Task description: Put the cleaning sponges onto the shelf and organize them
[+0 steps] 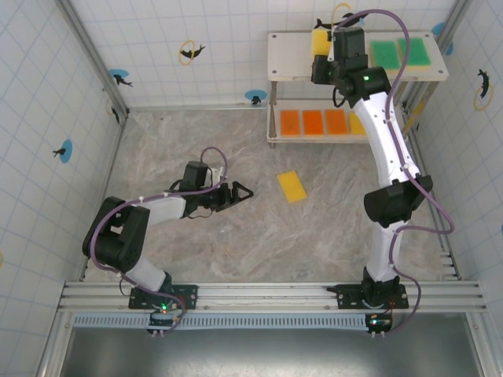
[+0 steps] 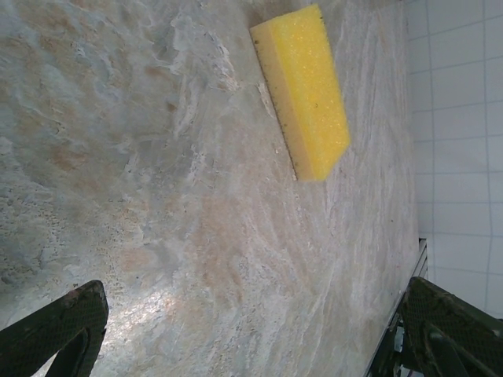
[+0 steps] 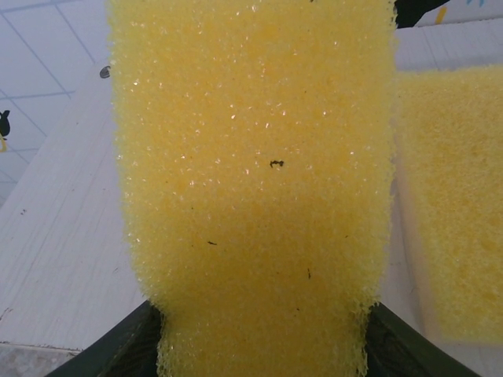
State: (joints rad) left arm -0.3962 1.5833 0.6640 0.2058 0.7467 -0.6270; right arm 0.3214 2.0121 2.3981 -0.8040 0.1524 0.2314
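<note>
The top view shows the shelf point(image 1: 287, 55) standing at the far right of the counter point(image 1: 196, 141). Two green sponges point(image 1: 385, 53) lie on its upper board and a row of orange sponges point(image 1: 313, 122) on the lower one. There the right arm's wrist covers the middle of the upper board.

The right wrist view fills in what that hides. The right gripper point(image 3: 263, 349) is closed on a held yellow sponge point(image 3: 251, 181), which is pinched narrow at its lower end between the two fingers point(image 3: 130, 349). A second yellow sponge point(image 3: 452, 196) lies flat on the board just beside it on the right. To the left of the held sponge the pale board is bare out to its edge.

The left gripper point(image 1: 242, 193) hangs low over the middle of the counter. The left wrist view shows its fingers point(image 2: 55, 330) spread wide with nothing between them. Ahead of it a loose yellow sponge point(image 2: 302, 90) lies flat on the counter. It sits well apart from the shelf legs and the tiled walls, with open surface on every side.
</note>
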